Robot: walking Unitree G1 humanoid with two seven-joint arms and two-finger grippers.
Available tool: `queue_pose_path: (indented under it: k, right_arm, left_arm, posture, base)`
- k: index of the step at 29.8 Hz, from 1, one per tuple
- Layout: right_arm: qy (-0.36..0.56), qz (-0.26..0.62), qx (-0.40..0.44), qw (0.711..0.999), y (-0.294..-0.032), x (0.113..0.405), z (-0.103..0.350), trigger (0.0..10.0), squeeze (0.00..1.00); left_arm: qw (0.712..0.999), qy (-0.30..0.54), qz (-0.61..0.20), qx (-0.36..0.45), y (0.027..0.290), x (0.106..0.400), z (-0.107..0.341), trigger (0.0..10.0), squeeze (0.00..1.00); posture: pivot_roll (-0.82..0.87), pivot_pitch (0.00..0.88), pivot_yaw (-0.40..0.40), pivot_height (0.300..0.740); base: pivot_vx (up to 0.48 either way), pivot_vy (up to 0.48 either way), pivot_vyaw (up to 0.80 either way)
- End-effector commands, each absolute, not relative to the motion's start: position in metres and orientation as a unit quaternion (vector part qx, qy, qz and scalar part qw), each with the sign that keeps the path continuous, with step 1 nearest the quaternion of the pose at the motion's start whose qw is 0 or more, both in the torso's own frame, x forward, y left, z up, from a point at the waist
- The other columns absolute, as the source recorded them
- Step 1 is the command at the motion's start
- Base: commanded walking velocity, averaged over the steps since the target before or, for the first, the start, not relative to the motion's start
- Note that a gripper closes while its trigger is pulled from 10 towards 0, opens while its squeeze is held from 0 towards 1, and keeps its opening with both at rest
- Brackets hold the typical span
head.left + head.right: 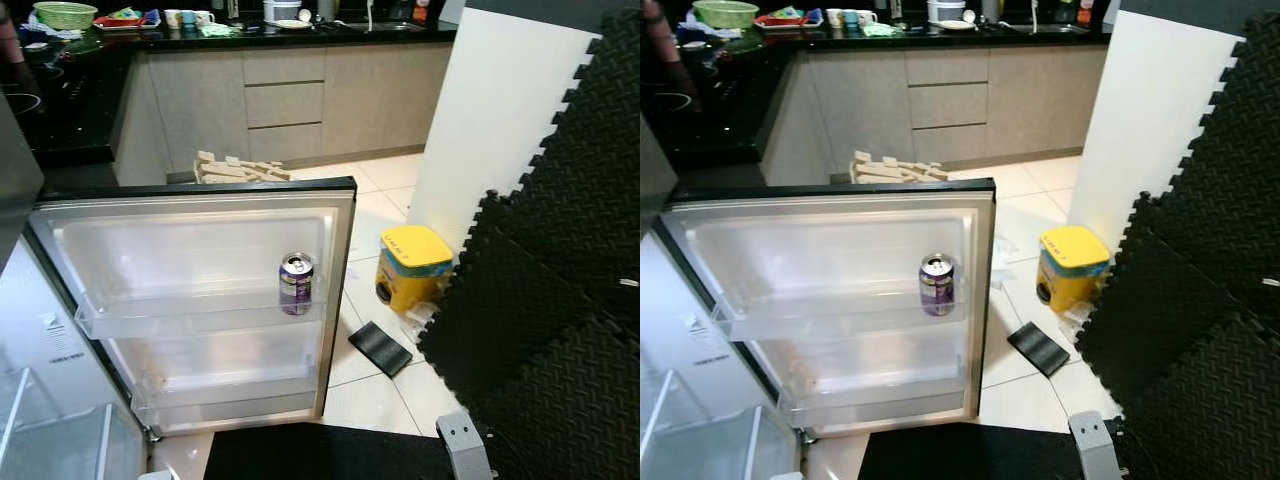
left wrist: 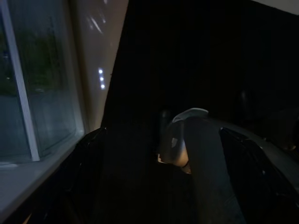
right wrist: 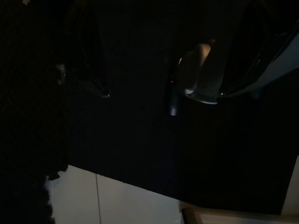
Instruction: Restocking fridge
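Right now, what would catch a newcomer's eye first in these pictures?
The open fridge door takes up the foreground, its upper shelf holding a single purple can standing upright near the door's outer edge. To the right, on the tiled floor, a yellow-lidded tub stands beside black foam mats propped upright.

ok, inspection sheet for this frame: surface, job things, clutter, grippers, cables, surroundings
Surface: pale tiled floor; black mat at the robot's feet.
Job's things: fridge door open; one purple can upright at the right end of its upper shelf; lower shelf bare.
Clutter: yellow-lidded tub and small black pad on the floor, wooden blocks behind the door.
Grippers: left and right wrist views too dark to judge.
Cables: nothing seen.
Surroundings: black foam mats and a white panel at right; kitchen counter with dishes behind.
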State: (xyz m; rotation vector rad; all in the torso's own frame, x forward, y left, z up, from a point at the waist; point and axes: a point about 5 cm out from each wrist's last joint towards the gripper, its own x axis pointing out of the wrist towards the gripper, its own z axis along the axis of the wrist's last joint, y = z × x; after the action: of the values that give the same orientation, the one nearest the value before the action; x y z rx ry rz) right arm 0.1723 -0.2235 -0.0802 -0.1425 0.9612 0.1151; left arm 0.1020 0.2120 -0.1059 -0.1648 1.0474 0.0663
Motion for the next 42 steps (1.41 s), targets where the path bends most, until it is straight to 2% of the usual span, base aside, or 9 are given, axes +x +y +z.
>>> queue_pose_path:
  k: [1, 6, 14, 19, 42]
  right_arm:
    - [0.468, 0.05, -0.072, 0.88, -0.224, 0.171, -0.081, 10.0, 0.0]
    - [0.482, 0.062, -0.083, 0.87, -0.222, 0.164, -0.085, 10.0, 0.0]
    - [0.492, 0.068, -0.089, 0.863, -0.221, 0.16, -0.087, 10.0, 0.0]
    - [0.494, 0.092, -0.062, 0.862, -0.213, 0.161, -0.088, 10.0, 0.0]
    - [0.499, 0.101, -0.037, 0.86, -0.212, 0.156, -0.089, 10.0, 0.0]
  left_arm:
    - [0.863, 0.498, 0.022, -0.076, 0.207, 0.108, -0.106, 10.0, 0.0]
    - [0.867, 0.494, 0.021, -0.067, 0.206, 0.118, -0.103, 10.0, 0.0]
    - [0.867, 0.495, 0.003, -0.061, 0.199, 0.124, -0.103, 10.0, 0.0]
    - [0.863, 0.502, -0.006, -0.052, 0.199, 0.122, -0.104, 10.0, 0.0]
    - [0.863, 0.503, -0.007, -0.057, 0.194, 0.123, -0.104, 10.0, 0.0]
  posture:
    - [-0.05, 0.0, -0.045, 0.74]
    - [-0.06, 0.0, -0.051, 0.74]
    - [-0.06, 0.0, -0.038, 0.74]
    - [-0.05, 0.0, -0.038, 0.74]
    - [-0.05, 0.0, -0.037, 0.74]
  base:
    - [0.0, 0.0, 0.0]
    - [0.0, 0.0, 0.0]
    - [0.0, -0.344, 0.0]
    - [0.0, -0.353, 0.0]
    - [0.0, -0.404, 0.72]
